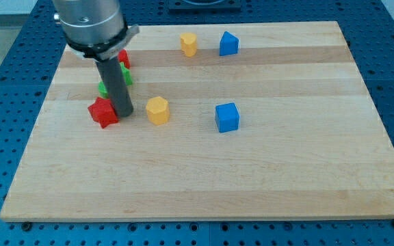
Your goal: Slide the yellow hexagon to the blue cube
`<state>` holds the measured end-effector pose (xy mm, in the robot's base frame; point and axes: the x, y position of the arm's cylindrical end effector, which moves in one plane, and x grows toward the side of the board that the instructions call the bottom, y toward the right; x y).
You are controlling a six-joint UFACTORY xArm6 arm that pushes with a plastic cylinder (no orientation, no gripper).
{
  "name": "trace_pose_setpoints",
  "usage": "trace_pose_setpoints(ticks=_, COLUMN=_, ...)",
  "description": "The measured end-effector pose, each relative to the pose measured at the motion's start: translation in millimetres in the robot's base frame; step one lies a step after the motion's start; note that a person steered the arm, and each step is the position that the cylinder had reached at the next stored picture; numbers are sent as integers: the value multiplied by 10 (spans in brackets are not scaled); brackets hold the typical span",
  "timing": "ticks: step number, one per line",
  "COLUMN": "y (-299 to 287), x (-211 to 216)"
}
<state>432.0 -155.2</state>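
The yellow hexagon (157,110) lies left of the board's middle. The blue cube (227,117) sits about a hundred pixels to its right, at nearly the same height in the view. My tip (122,112) stands on the board just left of the yellow hexagon, with a small gap between them, and touches or nearly touches the right side of a red star-shaped block (102,111).
A second yellow block (189,44) and a blue block with a pointed top (228,44) sit near the view's top. A green block (104,87) and another red block (123,59) are partly hidden behind the rod. The wooden board (286,178) lies on a blue perforated table.
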Motion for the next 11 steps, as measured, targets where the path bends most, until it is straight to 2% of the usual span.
trace_pose_setpoints(ticks=1, y=-15, x=-2)
trace_pose_setpoints(ticks=3, y=486, x=13)
trace_pose_setpoints(ticks=7, y=555, x=2)
trace_pose_setpoints(ticks=8, y=935, x=121)
trace_pose_setpoints(ticks=10, y=807, x=149)
trace_pose_setpoints(ticks=11, y=532, x=376)
